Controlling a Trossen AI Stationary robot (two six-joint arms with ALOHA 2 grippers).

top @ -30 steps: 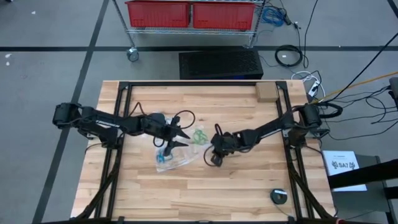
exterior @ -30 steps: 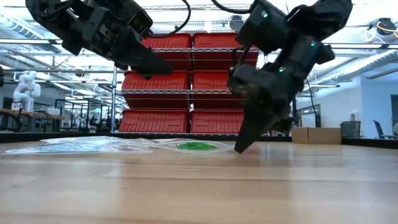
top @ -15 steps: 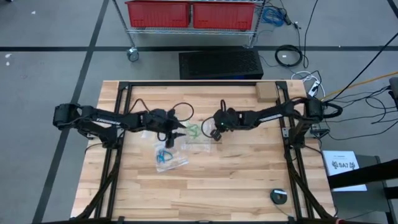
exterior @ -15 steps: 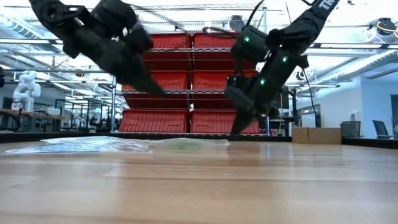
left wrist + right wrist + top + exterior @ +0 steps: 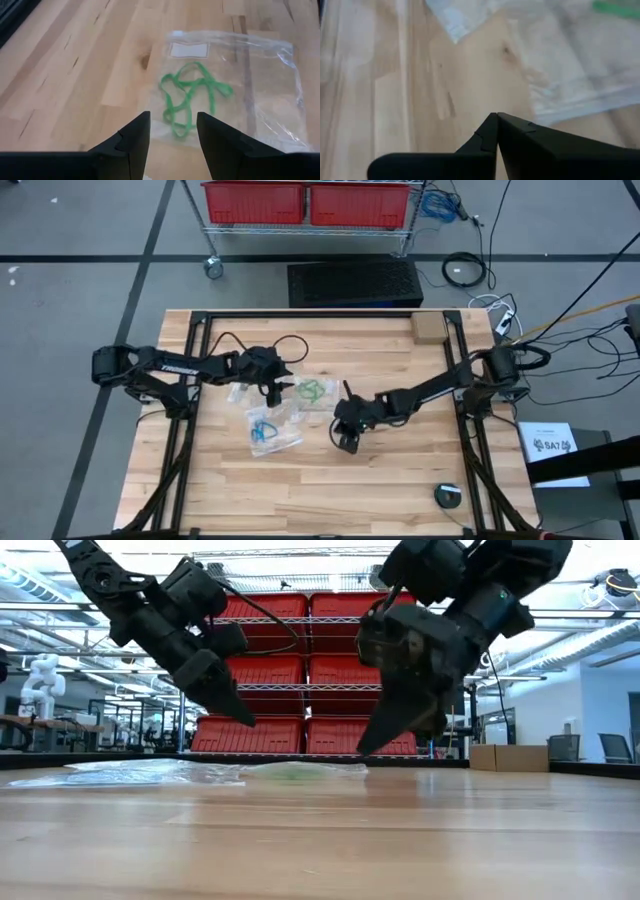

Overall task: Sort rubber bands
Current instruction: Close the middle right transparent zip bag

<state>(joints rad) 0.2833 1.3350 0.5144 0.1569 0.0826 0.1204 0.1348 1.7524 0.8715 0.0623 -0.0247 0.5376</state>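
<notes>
Left end effector (image 5: 170, 137), fingers spread and empty, hangs over green rubber bands (image 5: 192, 97) on the clear plastic bag (image 5: 265, 85); best descend centred; right end effector (image 5: 495, 131) pressed together.

Little here can be read. A white sheet (image 5: 553, 450) on the floor past the desk's right edge carries a dark printed mark, too small to make out. The clear bag (image 5: 260, 80) holding green rubber bands (image 5: 192, 97) has a white label patch (image 5: 188, 49) near one corner, and it appears blank; pale lettering runs along the left arm (image 5: 185, 364) in the high view, too small to read.
</notes>
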